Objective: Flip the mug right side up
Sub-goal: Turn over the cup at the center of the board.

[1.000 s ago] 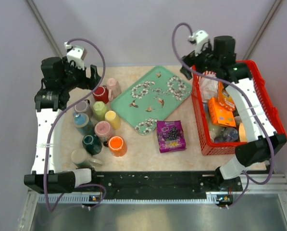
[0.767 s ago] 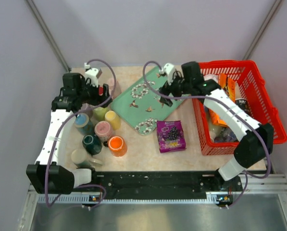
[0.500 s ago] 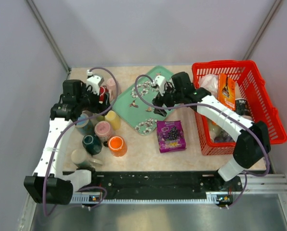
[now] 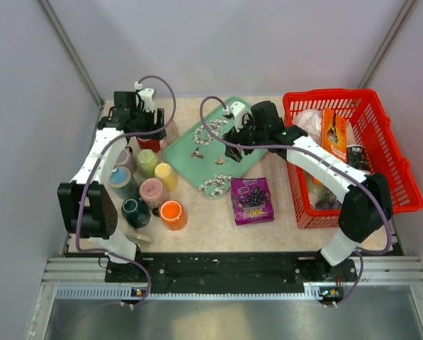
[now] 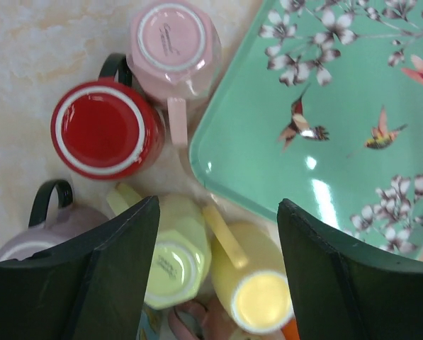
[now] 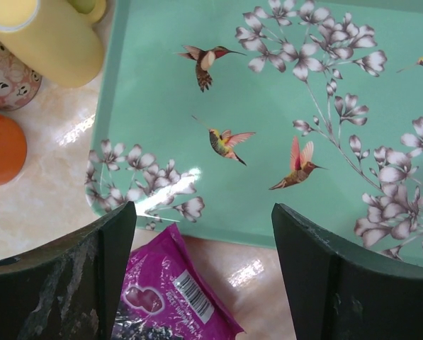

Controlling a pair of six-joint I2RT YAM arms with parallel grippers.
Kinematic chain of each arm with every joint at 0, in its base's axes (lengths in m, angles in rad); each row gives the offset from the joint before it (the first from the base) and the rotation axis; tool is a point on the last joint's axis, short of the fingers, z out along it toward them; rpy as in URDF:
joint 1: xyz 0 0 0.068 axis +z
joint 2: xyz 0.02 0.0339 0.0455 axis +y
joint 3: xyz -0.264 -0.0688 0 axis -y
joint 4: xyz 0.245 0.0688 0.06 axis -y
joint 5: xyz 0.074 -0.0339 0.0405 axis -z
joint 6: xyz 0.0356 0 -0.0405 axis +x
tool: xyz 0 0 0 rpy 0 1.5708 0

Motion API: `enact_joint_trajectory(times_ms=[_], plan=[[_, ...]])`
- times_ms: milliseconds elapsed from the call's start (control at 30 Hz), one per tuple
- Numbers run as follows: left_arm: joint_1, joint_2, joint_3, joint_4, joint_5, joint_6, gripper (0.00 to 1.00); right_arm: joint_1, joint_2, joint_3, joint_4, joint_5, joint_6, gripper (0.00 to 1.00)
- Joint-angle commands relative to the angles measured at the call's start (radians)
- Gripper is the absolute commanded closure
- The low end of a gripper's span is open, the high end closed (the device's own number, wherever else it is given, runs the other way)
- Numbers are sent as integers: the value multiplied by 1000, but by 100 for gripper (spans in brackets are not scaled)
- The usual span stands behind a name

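Observation:
Several mugs cluster at the table's left. In the left wrist view a pink mug (image 5: 170,41), a red mug (image 5: 101,129) and a light green mug (image 5: 170,265) show their bases and stand upside down; a yellow mug (image 5: 257,290) stands the same way beside the green one. My left gripper (image 5: 218,276) is open and empty above the green and yellow mugs. From the top it (image 4: 151,126) hovers by the red mug (image 4: 149,144) and pink mug (image 4: 171,129). My right gripper (image 4: 234,145) is open and empty over the green floral tray (image 4: 204,161), also in its wrist view (image 6: 204,276).
A purple snack bag (image 4: 252,200) lies in front of the tray, also seen from the right wrist (image 6: 168,297). A red basket (image 4: 404,177) of groceries stands at the right. More mugs, among them blue (image 4: 119,178), dark green (image 4: 134,210) and orange (image 4: 172,213), stand nearer the front.
Both arms have come down from a raised pose. The left gripper moved over the back mugs. The right gripper swung left from the basket to over the tray.

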Motion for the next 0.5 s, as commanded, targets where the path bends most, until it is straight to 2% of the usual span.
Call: enact_joint_trajectory(times_ms=[0, 133, 467], plan=[[1, 130, 132, 74, -12, -18, 29, 0, -41, 31, 39, 57, 33, 23], [-1, 236, 189, 82, -23, -26, 32, -8, -48, 24, 36, 81, 31, 23], [-5, 365, 243, 88, -3, -6, 41, -32, -65, 13, 20, 92, 37, 24]])
